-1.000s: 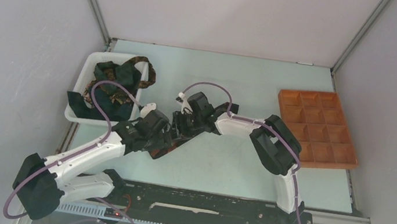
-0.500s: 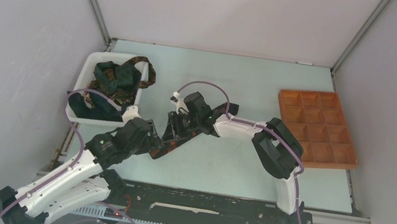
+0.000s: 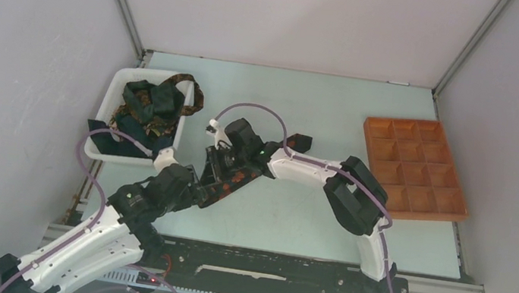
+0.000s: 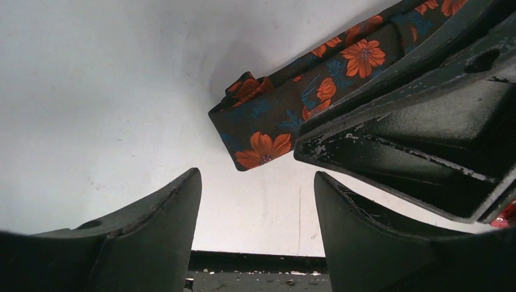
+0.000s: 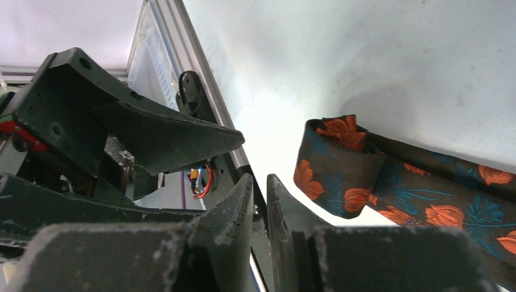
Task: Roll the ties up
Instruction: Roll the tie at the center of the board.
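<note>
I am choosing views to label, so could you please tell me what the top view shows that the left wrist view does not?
Only the top view shows the white bin holding a heap of ties, and the orange tray on the right. Only the left wrist view shows the orange flowers and blue leaves on the tie, its end folded over, and the left pincer open and empty. Both show that tie lying on the pale table.
</note>
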Robot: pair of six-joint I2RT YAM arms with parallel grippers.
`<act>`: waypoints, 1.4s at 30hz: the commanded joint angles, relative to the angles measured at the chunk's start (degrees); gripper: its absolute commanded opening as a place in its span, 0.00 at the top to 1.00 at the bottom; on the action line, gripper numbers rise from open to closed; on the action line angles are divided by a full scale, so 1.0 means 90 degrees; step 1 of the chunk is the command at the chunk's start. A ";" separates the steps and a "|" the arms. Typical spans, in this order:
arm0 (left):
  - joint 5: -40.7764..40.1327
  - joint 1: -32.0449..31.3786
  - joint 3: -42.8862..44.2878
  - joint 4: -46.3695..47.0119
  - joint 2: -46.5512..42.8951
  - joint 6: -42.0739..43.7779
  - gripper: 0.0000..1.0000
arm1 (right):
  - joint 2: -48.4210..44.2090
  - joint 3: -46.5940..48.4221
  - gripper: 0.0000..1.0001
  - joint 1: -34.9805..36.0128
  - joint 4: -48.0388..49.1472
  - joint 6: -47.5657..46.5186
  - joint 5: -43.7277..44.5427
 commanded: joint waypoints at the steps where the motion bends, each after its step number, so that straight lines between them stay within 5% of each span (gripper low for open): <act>1: -0.0112 -0.0024 -0.0175 0.0114 -0.0195 -0.0287 0.27 | 0.0236 0.0260 0.84 -0.0018 -0.0164 -0.0084 0.0054; 30: -0.0248 -0.0021 -0.0656 0.0610 -0.0279 -0.0812 0.27 | 0.0718 -0.0233 0.91 -0.0328 0.0247 -0.0068 -0.0027; 42: -0.0761 -0.0019 -0.1042 0.0696 -0.0487 -0.2071 0.27 | 0.0875 -0.0436 0.93 -0.0442 0.0395 -0.0041 -0.0076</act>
